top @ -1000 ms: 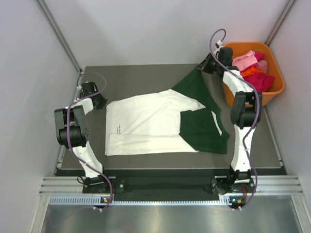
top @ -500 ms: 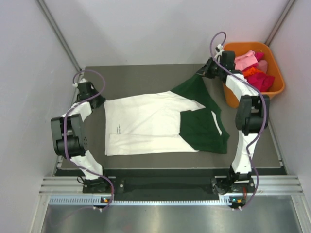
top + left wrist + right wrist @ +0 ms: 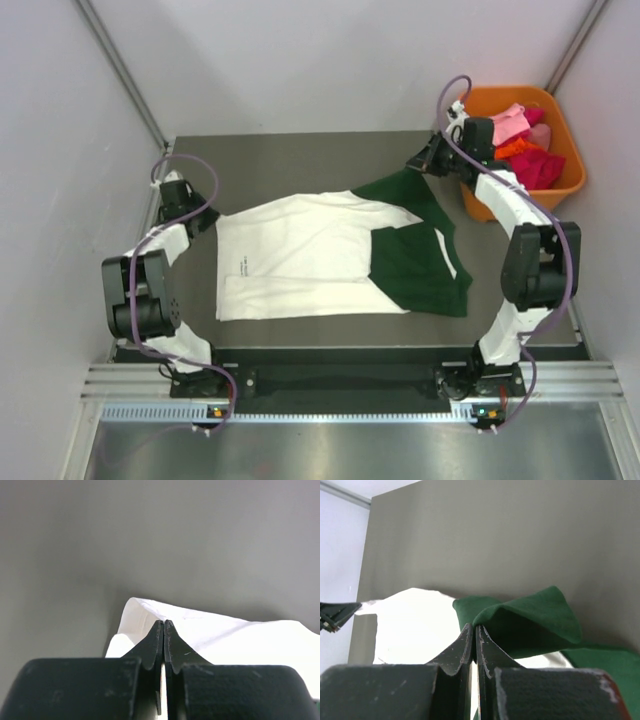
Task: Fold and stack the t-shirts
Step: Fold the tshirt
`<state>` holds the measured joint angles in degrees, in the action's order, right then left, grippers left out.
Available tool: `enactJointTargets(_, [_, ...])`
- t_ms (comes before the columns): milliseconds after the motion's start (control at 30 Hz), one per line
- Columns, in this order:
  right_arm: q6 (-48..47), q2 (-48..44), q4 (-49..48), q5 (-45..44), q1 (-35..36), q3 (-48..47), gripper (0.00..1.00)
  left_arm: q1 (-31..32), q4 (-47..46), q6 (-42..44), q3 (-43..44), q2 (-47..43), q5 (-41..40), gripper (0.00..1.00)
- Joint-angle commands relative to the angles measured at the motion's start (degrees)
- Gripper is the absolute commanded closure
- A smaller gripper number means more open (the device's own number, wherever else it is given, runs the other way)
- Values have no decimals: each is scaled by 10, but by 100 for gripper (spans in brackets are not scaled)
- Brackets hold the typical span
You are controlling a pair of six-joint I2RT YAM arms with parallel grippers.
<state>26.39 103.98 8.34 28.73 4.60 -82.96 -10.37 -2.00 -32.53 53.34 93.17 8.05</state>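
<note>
Shirt, top view: cream-white and dark green t-shirt (image 3: 420,265) lies on the table with its far edge held up by the grippers, the dark green part on its right side.

Left wrist view: left gripper (image 3: 163,626) is clamped on the t-shirt's cream-white corner.

Right wrist view: right gripper (image 3: 472,628) is clamped on a raised fold of the t-shirt's dark green part.

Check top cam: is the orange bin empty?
No, the bin holds a heap of pink, orange and red cloth.
</note>
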Motion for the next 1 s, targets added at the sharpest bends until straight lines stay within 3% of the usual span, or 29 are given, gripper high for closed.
enactJointTargets(0, [-20, -58, -24, 1, 7, 30, 100, -3, -42, 11, -17, -40, 12, 100])
enactJointTargets(467, [-38, -211, -29, -26, 7, 205, 100, -2, -63, 12, -118, -141, -18, 100])
enactJointTargets(733, [-64, -303, 37, -60, 7, 263, 100, -1, -116, 15, -221, -235, 0, 100])
enactJointTargets(967, [-57, -394, 32, -73, 14, 383, 100, -2, -107, 10, -274, -307, -40, 100])
